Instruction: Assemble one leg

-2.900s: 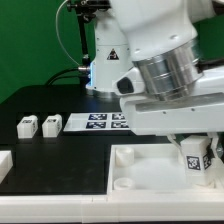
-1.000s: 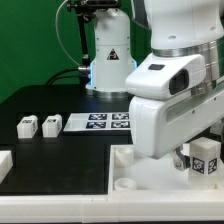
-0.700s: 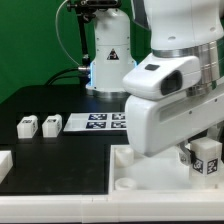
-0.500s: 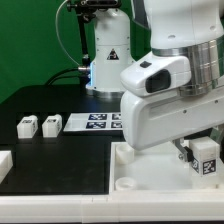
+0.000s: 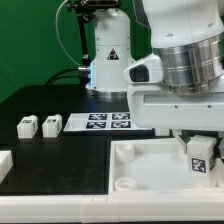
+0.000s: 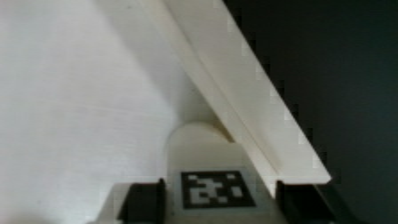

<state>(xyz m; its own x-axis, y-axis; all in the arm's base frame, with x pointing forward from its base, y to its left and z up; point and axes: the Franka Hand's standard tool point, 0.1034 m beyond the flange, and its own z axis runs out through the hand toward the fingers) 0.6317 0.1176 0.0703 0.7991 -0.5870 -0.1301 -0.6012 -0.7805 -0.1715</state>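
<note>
I am taking the tray as my landmark. Well to the exterior view's left of the tray, two loose legs are sitting side by side on the black table, and another white part is lying at the picture's edge. Just behind the tray, the marker board is lying flat. Over the tray's far right side, I am seeing the gripper pinching the leg, tag facing outward. In the wrist view the leg is sitting between the two dark fingers, above the tray's white floor and near its raised rim. I cannot tell whether the leg is touching the tray.
</note>
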